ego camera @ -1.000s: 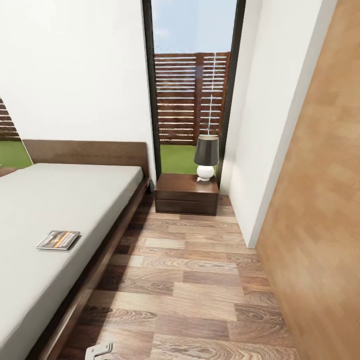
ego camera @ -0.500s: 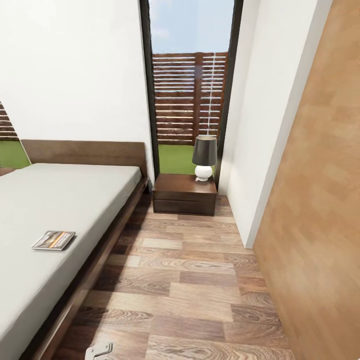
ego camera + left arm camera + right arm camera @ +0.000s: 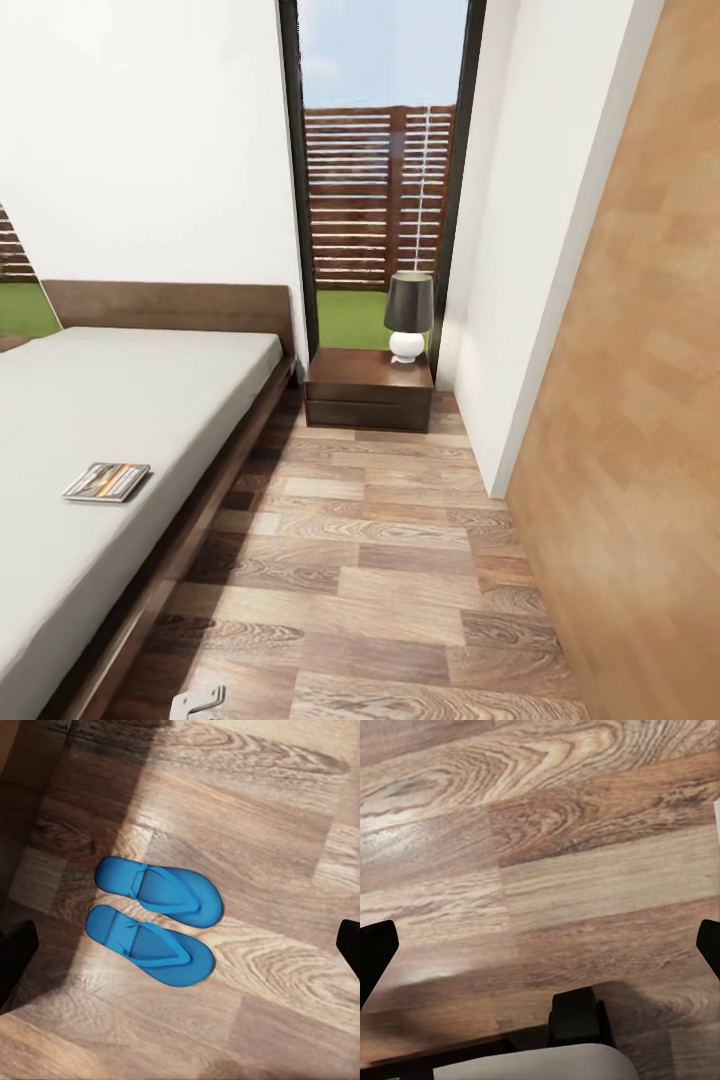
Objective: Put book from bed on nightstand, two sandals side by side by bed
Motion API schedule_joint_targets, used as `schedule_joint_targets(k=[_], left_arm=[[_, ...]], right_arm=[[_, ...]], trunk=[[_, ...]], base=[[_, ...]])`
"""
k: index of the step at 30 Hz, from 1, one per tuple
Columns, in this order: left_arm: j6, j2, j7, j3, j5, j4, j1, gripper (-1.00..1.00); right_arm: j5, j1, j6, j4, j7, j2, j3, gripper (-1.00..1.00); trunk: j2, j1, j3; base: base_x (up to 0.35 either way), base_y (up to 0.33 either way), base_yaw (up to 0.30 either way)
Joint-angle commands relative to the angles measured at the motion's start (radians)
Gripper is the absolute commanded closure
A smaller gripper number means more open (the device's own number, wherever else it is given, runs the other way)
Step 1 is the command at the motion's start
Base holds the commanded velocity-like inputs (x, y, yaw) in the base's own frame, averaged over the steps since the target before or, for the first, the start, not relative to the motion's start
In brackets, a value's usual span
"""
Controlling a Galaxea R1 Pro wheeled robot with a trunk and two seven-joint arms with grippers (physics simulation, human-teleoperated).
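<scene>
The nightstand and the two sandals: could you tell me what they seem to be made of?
The nightstand looks like dark brown wood with a slightly glossy top, showing faint sheen. The two sandals look like smooth matte foam or rubber, uniformly bright blue with moulded straps, though a render leaves that open.

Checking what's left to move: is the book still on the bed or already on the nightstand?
Still on the bed. The book lies flat on the mattress; the nightstand holds just a lamp.

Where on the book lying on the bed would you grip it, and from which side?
Grip the book by its edge nearest the floor side of the bed, coming in low from that side. It lies flat and thin on the mattress, so a pincer probably needs an edge.
</scene>
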Motion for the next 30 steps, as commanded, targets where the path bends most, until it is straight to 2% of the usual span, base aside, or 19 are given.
schedule_joint_targets(k=[1, 20, 30], left_arm=[[-0.004, 0.0, 0.003, 0.008, -0.011, 0.002, -0.001, -1.0], [-0.004, 0.0, 0.003, 0.007, -0.011, 0.002, 0.0, -1.0], [-0.004, 0.0, 0.003, 0.008, -0.011, 0.002, -0.001, -1.0]], right_arm=[[-0.003, -0.001, -0.002, 0.001, 0.005, 0.0, -0.008, -1.0], [-0.003, -0.001, -0.002, 0.001, 0.005, 0.0, -0.008, -1.0], [-0.003, -0.001, -0.002, 0.002, 0.005, 0.0, -0.008, -1.0]], trunk=[[0.0, 0.0, 0.0], [0.0, 0.0, 0.024], [0.0, 0.0, 0.025]], base=[[0.0, 0.0, 0.0], [0.002, 0.0, 0.0], [0.165, -0.077, 0.0]])
